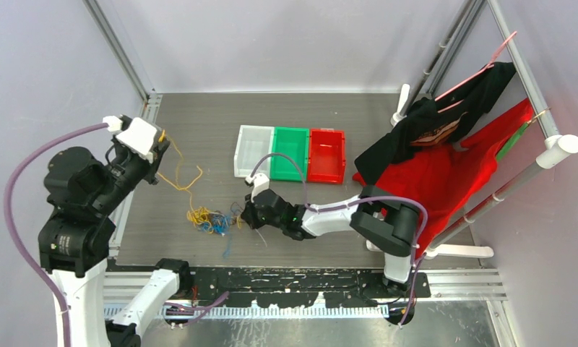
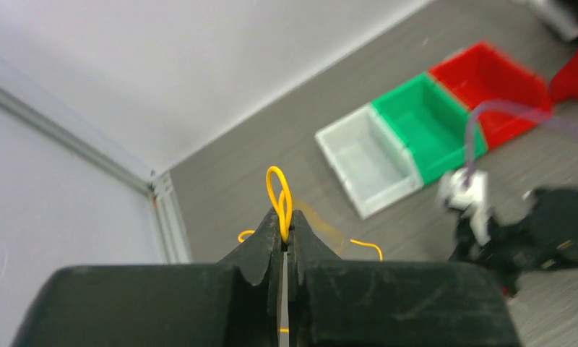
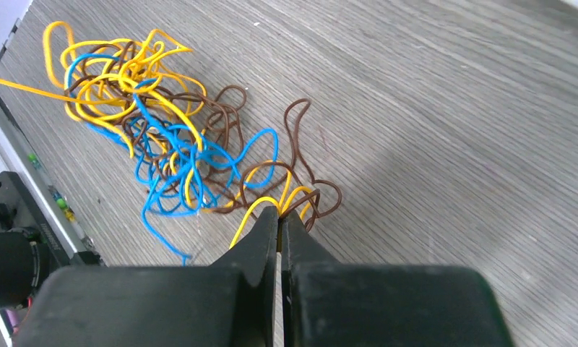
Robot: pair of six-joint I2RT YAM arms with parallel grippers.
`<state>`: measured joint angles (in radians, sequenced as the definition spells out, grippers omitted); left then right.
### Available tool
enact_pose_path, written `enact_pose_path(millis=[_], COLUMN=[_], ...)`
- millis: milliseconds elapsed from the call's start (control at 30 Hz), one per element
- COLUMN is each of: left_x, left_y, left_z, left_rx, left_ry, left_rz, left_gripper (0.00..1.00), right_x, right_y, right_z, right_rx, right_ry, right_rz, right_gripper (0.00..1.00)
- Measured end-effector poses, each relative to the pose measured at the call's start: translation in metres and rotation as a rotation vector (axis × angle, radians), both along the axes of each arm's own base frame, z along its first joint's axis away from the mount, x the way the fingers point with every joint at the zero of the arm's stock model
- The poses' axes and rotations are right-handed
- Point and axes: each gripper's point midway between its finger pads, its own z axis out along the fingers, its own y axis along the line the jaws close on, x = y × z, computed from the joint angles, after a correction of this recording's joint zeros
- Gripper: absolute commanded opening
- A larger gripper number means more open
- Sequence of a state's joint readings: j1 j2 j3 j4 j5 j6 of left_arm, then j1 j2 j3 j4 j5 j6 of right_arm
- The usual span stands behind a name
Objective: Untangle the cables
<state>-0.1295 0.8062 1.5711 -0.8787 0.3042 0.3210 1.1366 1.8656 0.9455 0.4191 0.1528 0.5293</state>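
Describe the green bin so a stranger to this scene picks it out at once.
On the grey table, find the row of three open bins standing side by side. The green bin is the middle one, with the white bin on its left and the red bin on its right. All share one shape; only colour and middle place mark it.

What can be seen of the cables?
The cables are thin, plastic-looking wires in yellow, blue and brown, curled and looped into one loose knot lying on the grey table. One yellow strand runs out of the knot to the left gripper, which is shut on it, a small loop poking past the fingertips. The right gripper is shut at the knot's edge, seemingly pinching yellow loops.
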Motion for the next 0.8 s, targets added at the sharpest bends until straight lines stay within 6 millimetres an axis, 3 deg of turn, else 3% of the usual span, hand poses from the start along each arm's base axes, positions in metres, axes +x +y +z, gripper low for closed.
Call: enact_pose_path(millis=[67, 133, 167, 200, 300, 333, 433, 500, 567, 633, 800], left_x=[0.005, 0.012, 0.016, 0.017, 0.02, 0.019, 0.009, -0.003, -0.011, -0.017, -0.025], left_y=[0.008, 0.018, 0.024, 0.026, 0.033, 0.034, 0.033, 0.027, 0.021, 0.01, -0.025], left_z=[-0.02, -0.053, -0.078, -0.091, -0.147, -0.167, -0.222, -0.247, -0.257, -0.255, -0.211], left_rx=[0.04, 0.1, 0.137, 0.153, 0.21, 0.222, 0.248, 0.243, 0.232, 0.2, 0.097], left_ry=[0.03, 0.082, 0.128, 0.156, 0.264, 0.309, 0.444, 0.535, 0.589, 0.612, 0.542], left_rz=[0.039, 0.082, 0.104, 0.113, 0.13, 0.129, 0.105, 0.064, 0.018, -0.038, -0.227], left_gripper=[0.0, 0.0, 0.0, 0.0, 0.02, 0.17, 0.77, 0.92, 0.95, 0.95, 0.93], right_x=[0.002, 0.003, 0.005, 0.006, 0.012, 0.013, 0.011, 0.008, 0.005, 0.0, -0.016], right_y=[-0.01, -0.025, -0.032, -0.039, -0.055, -0.058, -0.069, -0.074, -0.076, -0.077, -0.071], right_z=[0.008, 0.023, 0.036, 0.05, 0.107, 0.126, 0.172, 0.187, 0.19, 0.188, 0.199], right_rx=[0.004, 0.01, 0.022, 0.042, 0.14, 0.176, 0.272, 0.301, 0.304, 0.299, 0.333], right_ry=[-0.012, -0.033, -0.049, -0.067, -0.138, -0.162, -0.213, -0.225, -0.216, -0.195, -0.126], right_rz=[-0.011, -0.022, -0.029, -0.034, -0.043, -0.039, -0.007, 0.027, 0.062, 0.103, 0.211], right_gripper=[0.01, 0.01, 0.01, 0.01, 0.01, 0.01, 0.01, 0.01, 0.01, 0.01, 0.01])
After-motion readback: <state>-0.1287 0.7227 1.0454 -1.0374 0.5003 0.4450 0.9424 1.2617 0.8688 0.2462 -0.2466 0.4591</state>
